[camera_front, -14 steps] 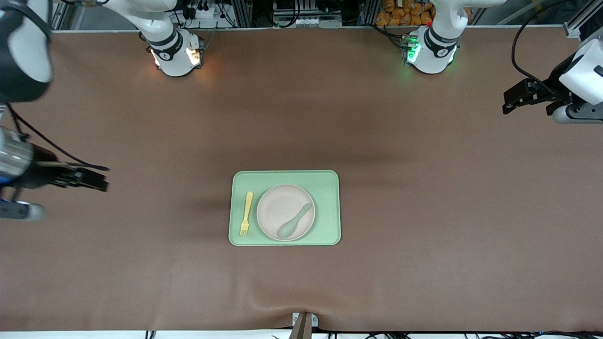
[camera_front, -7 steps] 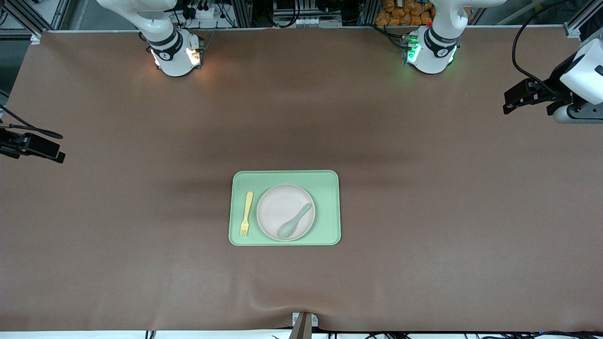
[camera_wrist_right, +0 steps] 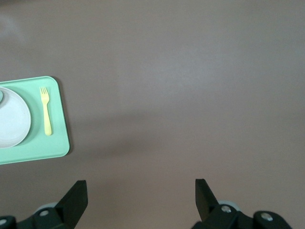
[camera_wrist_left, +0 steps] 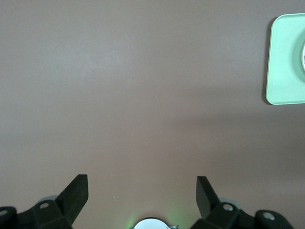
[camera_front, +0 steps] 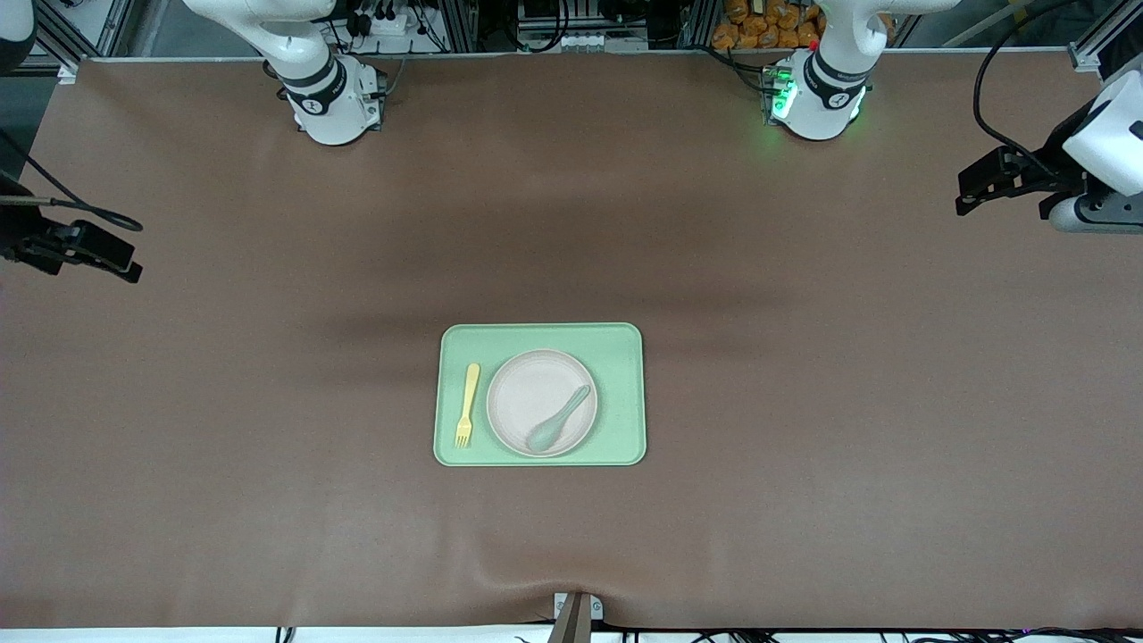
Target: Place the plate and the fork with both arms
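I see the worktop (camera_front: 804,402) covered in a plain brown mat, slightly rippled at the edge nearest the front camera. Only one thing sits directly on it: a pale green tray (camera_front: 625,393), flat, roughly midway between the two arm ends, well apart from both bases.

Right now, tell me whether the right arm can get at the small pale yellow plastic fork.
Probably yes: the fork lies uncovered on the green tray, and the open right gripper has bare table between.
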`<state>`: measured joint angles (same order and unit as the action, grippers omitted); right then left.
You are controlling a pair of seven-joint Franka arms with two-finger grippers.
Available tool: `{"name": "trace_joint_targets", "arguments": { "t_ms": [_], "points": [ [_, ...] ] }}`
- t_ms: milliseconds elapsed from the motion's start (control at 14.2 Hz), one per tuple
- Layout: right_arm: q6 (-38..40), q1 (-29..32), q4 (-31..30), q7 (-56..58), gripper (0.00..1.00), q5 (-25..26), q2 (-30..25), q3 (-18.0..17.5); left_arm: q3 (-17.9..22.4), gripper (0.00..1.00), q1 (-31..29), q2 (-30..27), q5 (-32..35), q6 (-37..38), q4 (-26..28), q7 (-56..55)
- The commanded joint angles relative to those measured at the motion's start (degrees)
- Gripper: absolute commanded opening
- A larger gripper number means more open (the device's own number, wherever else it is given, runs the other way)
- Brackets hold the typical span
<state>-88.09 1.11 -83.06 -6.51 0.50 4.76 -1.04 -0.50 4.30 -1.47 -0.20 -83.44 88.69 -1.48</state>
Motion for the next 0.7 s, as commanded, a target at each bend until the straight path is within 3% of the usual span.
{"name": "trace_joint_targets", "arguments": {
  "t_ms": [0,281,632],
  "points": [
    [-2.35,-0.4,-5.0,0.53,1.0,-0.85,-3.61,-0.71,-0.03,1.0,-0.87,-0.73,0.64,0.99,-0.36,1.05],
    [-7.1,0.12,-9.05,0.09,1.0,-0.23,-5.55,-1.95,-0.29,1.0,-0.78,-0.46,0.56,0.99,-0.54,-0.36],
    [-6.13,1.79,-2.72,0.45,1.0,2.04,-3.0,-1.6,-0.03,1.0,-0.96,-0.55,0.38,0.99,-0.54,-0.1]
  ]
}}
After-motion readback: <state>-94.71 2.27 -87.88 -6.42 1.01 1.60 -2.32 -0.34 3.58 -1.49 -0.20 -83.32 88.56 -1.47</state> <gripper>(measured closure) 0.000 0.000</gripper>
